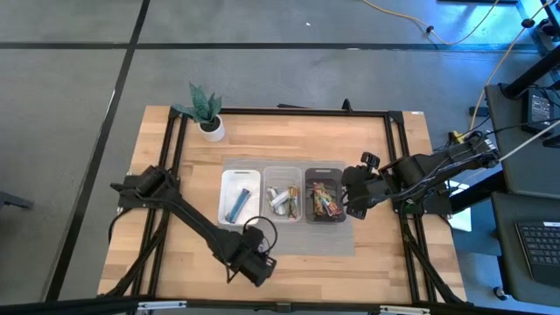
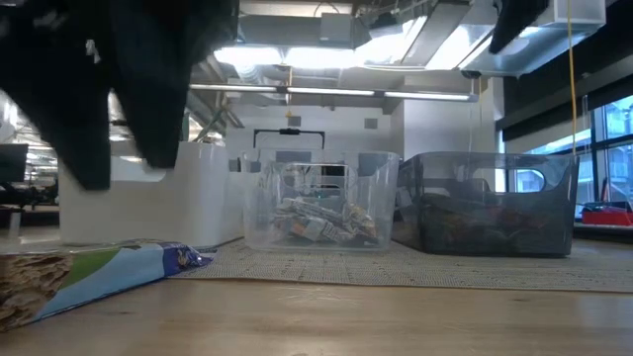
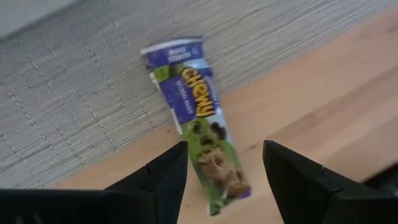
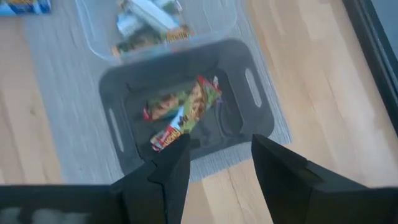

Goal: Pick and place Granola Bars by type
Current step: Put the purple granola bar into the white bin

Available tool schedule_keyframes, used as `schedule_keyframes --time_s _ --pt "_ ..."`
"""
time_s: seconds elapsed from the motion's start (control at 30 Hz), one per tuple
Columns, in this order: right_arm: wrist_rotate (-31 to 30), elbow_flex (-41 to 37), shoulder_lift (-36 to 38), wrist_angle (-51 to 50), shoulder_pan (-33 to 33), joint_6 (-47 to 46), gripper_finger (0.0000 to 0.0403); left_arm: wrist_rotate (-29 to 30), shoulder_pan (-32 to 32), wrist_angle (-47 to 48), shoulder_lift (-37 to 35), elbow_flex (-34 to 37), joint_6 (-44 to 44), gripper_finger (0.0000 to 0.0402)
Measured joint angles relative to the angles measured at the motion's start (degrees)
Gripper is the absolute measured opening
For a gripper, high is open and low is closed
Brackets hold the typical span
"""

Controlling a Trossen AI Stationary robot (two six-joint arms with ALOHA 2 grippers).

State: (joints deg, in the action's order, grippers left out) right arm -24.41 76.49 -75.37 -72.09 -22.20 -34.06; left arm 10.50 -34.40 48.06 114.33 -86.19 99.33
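Note:
A blue-and-green granola bar (image 3: 202, 130) lies flat, its far end on the grey mat and its near end on the bare wood; it also shows in the low view (image 2: 99, 275). My left gripper (image 3: 224, 149) is open above its near end, one finger on either side, near the table's front edge (image 1: 254, 262). My right gripper (image 4: 221, 142) is open and empty over the right rim of the dark tray (image 4: 249, 93), which holds red-green bars (image 4: 183, 109). The clear tray (image 1: 282, 199) holds silver bars. The white tray (image 1: 229, 179) holds a blue bar (image 1: 236, 206).
The three trays stand side by side on the grey mat (image 1: 289, 241) at the table's middle. A small potted plant (image 1: 208, 114) stands at the far left. Bare wood lies to the mat's left, right and front. A black frame runs round the table's edges.

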Motion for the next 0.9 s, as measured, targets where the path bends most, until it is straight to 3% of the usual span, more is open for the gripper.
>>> schedule_keyframes --time_s 0.27,0.5,0.73,0.9 --pt "1.39 -4.52 0.0 1.46 0.0 -1.59 0.0174 -2.23 0.88 0.57 2.2 0.53 0.07 0.0196" --pt "1.56 -4.61 0.0 1.63 0.0 -1.66 0.0174 -2.08 1.29 0.77 3.35 0.73 0.48 0.0196" --pt "1.56 -4.61 0.0 1.61 0.0 -1.57 0.0174 -5.88 1.36 -1.34 7.17 0.42 0.42 0.0196" --pt "1.61 -4.61 0.01 1.58 0.0 -1.54 0.0174 -4.7 1.16 -1.64 6.88 0.56 0.86 0.0196"
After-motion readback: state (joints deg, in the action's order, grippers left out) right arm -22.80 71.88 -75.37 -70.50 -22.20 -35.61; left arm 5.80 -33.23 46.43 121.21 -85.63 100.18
